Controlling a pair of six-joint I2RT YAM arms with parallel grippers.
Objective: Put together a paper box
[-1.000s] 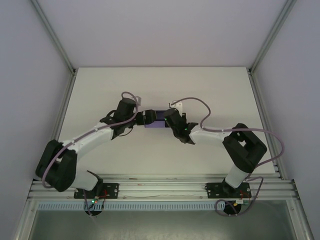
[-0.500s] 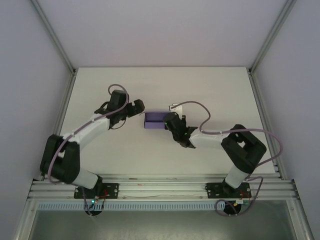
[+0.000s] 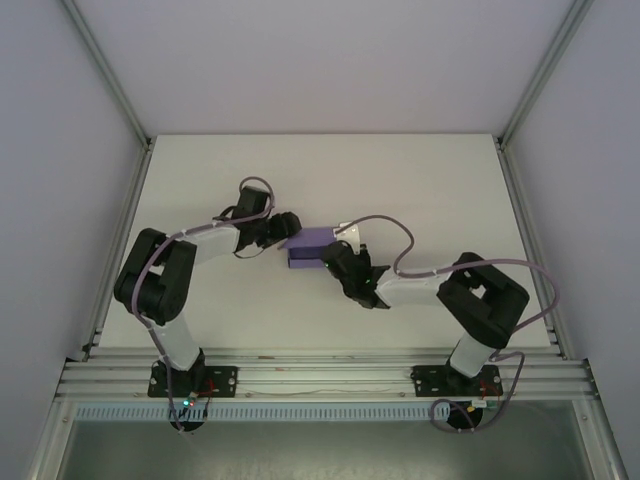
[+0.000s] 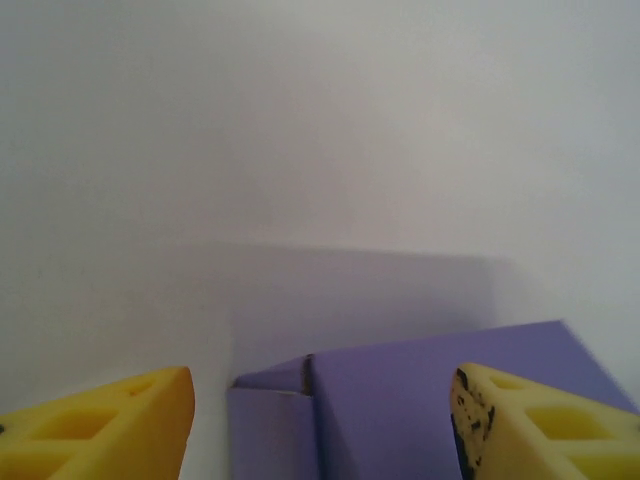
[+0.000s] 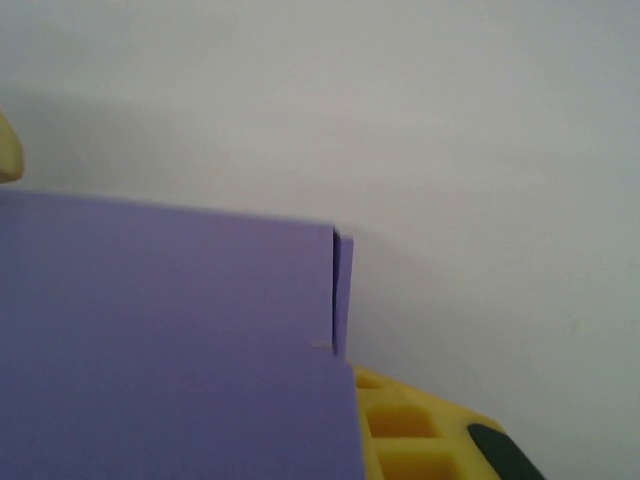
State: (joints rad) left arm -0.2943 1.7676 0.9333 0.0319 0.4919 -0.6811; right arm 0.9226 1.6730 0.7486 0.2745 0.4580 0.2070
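Observation:
The purple paper box (image 3: 308, 246) is a small folded rectangle at the table's middle, held slightly tilted. My right gripper (image 3: 336, 256) grips its right end. In the right wrist view the box (image 5: 170, 340) covers the lower left, lying against one yellow finger (image 5: 420, 430); the other finger shows at the upper left edge. My left gripper (image 3: 284, 227) stands at the box's left end. In the left wrist view it is open (image 4: 320, 425), and the box's corner with a tucked flap (image 4: 400, 400) lies between its yellow fingers (image 4: 110, 425).
The white table (image 3: 420, 180) stretches free behind and to both sides of the box. Grey enclosure walls and aluminium posts (image 3: 120, 100) border it. A metal rail (image 3: 320, 375) with both arm bases runs along the near edge.
The left gripper let go and swung away left, then came back to the box's left end with its elbow folded. The right gripper shifted a little toward the near edge with the box, which now tilts.

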